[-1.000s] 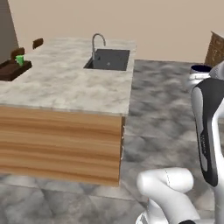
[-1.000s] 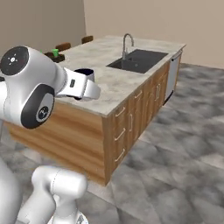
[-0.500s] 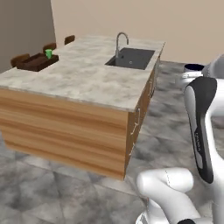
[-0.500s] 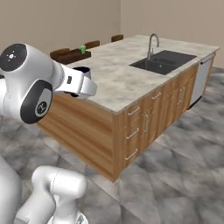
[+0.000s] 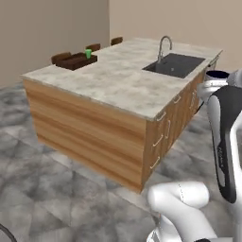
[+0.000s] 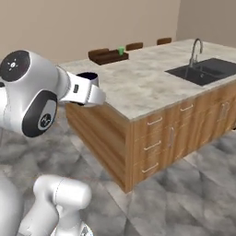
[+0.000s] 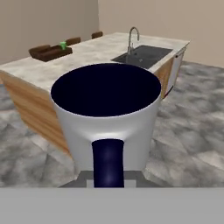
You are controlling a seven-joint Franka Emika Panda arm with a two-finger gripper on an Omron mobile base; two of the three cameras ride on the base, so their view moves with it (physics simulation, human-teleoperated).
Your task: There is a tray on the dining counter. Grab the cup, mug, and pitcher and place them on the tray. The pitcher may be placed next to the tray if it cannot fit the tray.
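Note:
My gripper [image 6: 87, 86] is shut on the grey mug [image 7: 109, 113], held upright in the air off the near corner of the dining counter [image 5: 118, 80]. The mug's dark inside and handle face the hand view, and its rim [image 5: 216, 74] shows beside my arm. The mug [image 6: 88, 76] hides the fingertips. The dark brown tray [image 5: 74, 61] lies at the counter's far end, also seen as tray [image 6: 108, 56] and tray [image 7: 47, 53]. The green cup [image 5: 88, 53] stands at the tray's end. I cannot tell whether it is inside. The pitcher is out of view.
A sink [image 5: 176, 64] with a curved faucet [image 5: 163, 45] is set into the counter's right part. Chair backs [image 5: 116, 40] stand behind the counter. Drawer fronts [image 6: 154, 138] line its near side. Grey floor lies between me and the counter.
The whole picture has swung as the base drove around the counter's corner. The tray now lies farther right in the views. The mug stays held in my gripper.

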